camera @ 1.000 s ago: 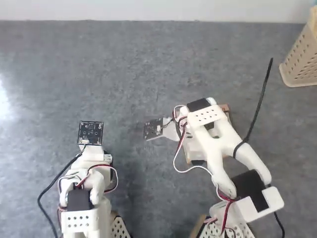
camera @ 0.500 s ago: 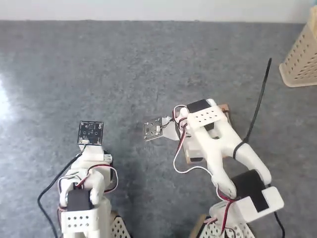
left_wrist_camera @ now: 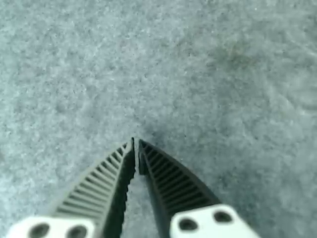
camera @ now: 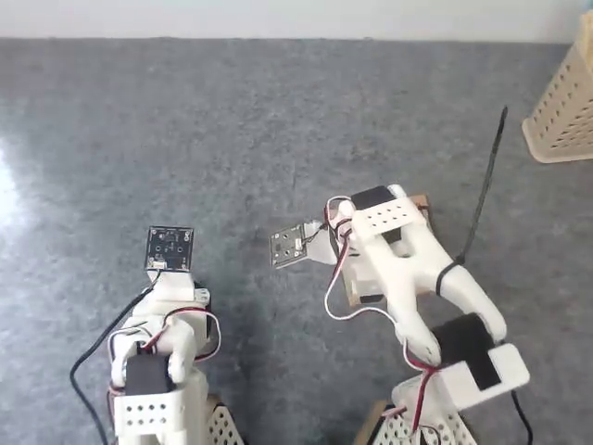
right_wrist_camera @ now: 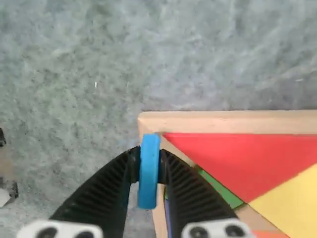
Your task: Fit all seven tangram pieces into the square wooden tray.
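Right jaws pinching a blue piece (right_wrist_camera: 148, 168), held on edge at a corner of the wooden tray (right_wrist_camera: 198, 120), over its rim. Lying flat in the tray: red triangle (right_wrist_camera: 247, 158), yellow piece (right_wrist_camera: 292, 203), green piece (right_wrist_camera: 220, 191). Left jaws pressed together, nothing between them, over the grey counter (left_wrist_camera: 198, 74). High view: tray (camera: 352, 289) under right arm (camera: 408, 269), about 4 o'clock from counter's middle; left arm (camera: 157, 362) at 7 o'clock; slatted basket (camera: 565, 102) at 2 o'clock.
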Controlling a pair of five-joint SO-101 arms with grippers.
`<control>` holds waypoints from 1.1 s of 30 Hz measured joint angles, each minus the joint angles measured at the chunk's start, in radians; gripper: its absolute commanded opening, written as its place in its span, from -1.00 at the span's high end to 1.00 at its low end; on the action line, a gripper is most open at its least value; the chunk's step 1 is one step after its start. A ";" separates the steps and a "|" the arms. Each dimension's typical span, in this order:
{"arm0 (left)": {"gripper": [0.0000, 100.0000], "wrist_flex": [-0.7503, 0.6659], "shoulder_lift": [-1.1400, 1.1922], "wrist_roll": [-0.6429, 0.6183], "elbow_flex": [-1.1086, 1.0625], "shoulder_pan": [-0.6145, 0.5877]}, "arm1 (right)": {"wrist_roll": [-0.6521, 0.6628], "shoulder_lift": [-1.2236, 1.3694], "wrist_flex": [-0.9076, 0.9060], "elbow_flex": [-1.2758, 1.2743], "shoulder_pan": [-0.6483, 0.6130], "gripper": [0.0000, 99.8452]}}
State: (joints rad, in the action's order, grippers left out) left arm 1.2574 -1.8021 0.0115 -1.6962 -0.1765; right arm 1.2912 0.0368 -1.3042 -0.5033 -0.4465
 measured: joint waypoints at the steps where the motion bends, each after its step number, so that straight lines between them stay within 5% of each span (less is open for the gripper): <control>1: 0.98 0.000 0.000 0.000 0.000 -0.002 | 0.000 0.012 0.009 0.000 -0.002 0.87; 33: 0.98 0.000 0.000 0.000 0.000 -0.002 | -0.029 -0.087 0.029 -0.002 0.063 0.70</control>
State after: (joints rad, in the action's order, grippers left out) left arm 1.2574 -1.8021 0.0115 -1.6962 -0.1780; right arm 1.2620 -0.0506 -1.2750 -0.5048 -0.3836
